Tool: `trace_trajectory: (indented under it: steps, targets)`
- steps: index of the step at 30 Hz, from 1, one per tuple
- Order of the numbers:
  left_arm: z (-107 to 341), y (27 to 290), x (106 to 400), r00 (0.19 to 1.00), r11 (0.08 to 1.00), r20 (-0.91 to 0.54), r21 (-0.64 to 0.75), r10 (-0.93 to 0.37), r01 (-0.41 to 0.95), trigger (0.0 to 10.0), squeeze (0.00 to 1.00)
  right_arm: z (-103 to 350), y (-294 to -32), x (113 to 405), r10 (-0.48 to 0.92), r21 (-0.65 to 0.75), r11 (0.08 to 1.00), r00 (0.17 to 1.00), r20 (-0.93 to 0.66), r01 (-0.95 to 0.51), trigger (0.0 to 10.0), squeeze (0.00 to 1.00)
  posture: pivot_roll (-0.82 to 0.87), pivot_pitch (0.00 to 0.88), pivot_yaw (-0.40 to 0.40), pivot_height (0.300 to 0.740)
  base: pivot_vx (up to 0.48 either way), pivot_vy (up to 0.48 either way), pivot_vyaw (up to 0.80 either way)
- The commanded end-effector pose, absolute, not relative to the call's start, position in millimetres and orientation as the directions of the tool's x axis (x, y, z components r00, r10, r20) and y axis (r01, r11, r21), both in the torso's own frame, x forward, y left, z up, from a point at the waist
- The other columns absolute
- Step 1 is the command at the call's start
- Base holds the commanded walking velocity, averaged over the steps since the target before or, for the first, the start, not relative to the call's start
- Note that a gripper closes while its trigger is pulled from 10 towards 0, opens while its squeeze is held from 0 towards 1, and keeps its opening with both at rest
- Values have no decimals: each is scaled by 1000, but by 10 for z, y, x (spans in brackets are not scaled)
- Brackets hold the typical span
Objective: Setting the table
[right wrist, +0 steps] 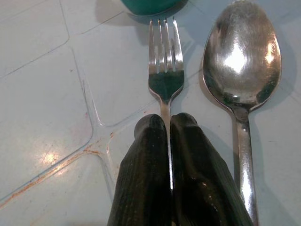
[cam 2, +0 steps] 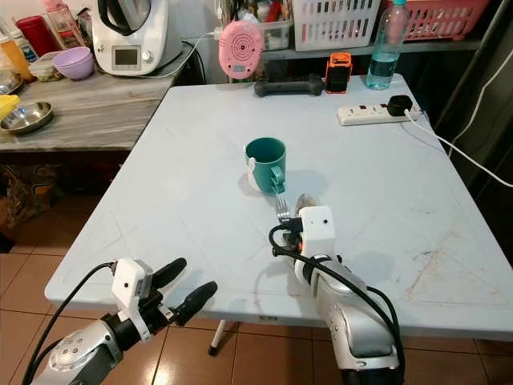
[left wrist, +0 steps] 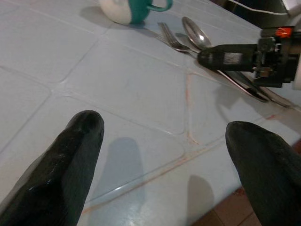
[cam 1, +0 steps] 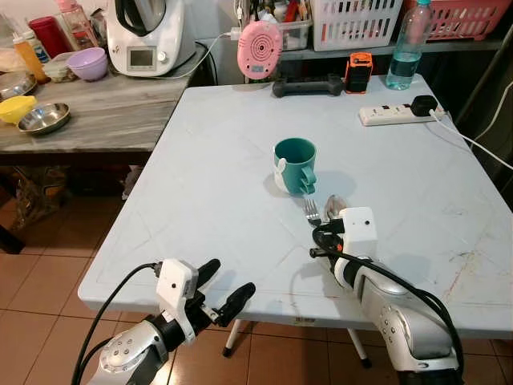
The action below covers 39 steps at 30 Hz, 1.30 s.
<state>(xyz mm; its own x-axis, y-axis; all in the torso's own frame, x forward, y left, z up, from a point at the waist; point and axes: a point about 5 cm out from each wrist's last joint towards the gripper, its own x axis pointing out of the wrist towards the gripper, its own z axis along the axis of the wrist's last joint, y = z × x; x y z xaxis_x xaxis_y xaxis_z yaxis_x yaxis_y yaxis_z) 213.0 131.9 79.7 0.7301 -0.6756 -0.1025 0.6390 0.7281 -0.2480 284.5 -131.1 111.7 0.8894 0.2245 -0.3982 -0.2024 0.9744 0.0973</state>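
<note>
— How is the light?
— Indoor light on the pale table (cam 1: pixel 240 160), sharp in both eye views. The mug (cam 1: pixel 295 164) throws a soft shadow to its right.
— Any glare?
— In the right wrist view, yes: white highlights on the spoon (right wrist: pixel 242 59) bowl, fork (right wrist: pixel 165 66) crisp.
— Blur?
— The left wrist view's black fingers (left wrist: pixel 61 174) at the lower corners are soft, out of focus.

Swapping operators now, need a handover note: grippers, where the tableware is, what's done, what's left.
Right gripper: shut on the fork handle, low over the table.
Left gripper: open, idle at the table's near edge.
Fork and spoon lie side by side, spoon on the fork's right, tips toward the teal mug.
Done: mug, spoon laid down.
Left: release the fork, withdraw.
</note>
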Motion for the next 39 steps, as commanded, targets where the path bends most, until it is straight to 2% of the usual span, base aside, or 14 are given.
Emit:
trace_trajectory:
  steps: [1, 7, 8, 11, 12, 13, 25, 34, 35, 39]
  targets:
    - [829, 1343, 2116, 725, 727, -107, -230, -680, 648, 10000, 0, 939, -1341, 2800, 200, 107, 980, 852, -484, -170, 0, 0, -205, 83, 109, 740, 0, 0, 0]
    - [776, 1376, 2067, 716, 721, -121, -236, -688, 652, 10000, 0, 877, -1348, 2795, 188, 129, 981, 836, -516, -141, 0, 0, -196, 79, 105, 740, 0, 0, 0]
    - [755, 1382, 2071, 717, 723, -127, -234, -685, 650, 10000, 0, 881, -1347, 2796, 190, 129, 981, 836, -515, -144, 902, 0, -196, 79, 105, 740, 0, 0, 0]
    - [746, 1384, 2074, 718, 725, -129, -232, -684, 648, 10000, 0, 884, -1346, 2796, 192, 129, 981, 836, -514, -145, 902, 0, -196, 79, 105, 740, 0, 0, 0]
    - [730, 1384, 2081, 719, 726, -133, -231, -683, 647, 10000, 0, 903, -1348, 2801, 188, 125, 982, 843, -504, -144, 8275, 0, -196, 79, 105, 740, 0, 0, 0]
    - [706, 1380, 2091, 719, 728, -138, -228, -681, 646, 10000, 0, 917, -1353, 2805, 186, 114, 982, 846, -499, -148, 10000, 1000, -197, 74, 98, 740, 0, 0, 0]
    - [611, 1366, 2091, 719, 731, -148, -236, -679, 641, 10000, 0, 951, -1400, 2735, 171, 81, 985, 855, -490, -151, 10000, 1000, -202, 79, 102, 740, 0, 0, 0]
    - [568, 1380, 2093, 723, 734, -148, -236, -675, 637, 10000, 0, 925, -1463, 2722, 145, -17, 984, 846, -513, -178, 10000, 1000, -206, 83, 101, 740, 0, 0, 0]
    - [564, 1385, 2092, 727, 737, -146, -237, -671, 633, 10000, 0, 944, -1485, 2729, 137, -37, 983, 853, -504, -180, 10000, 31, -202, 84, 98, 740, 0, 0, 0]
    - [559, 1396, 2088, 736, 744, -141, -242, -662, 623, 10000, 0, 1012, -1518, 2737, 124, -76, 981, 874, -469, -180, 10000, 0, -200, 82, 97, 740, 0, 0, 0]
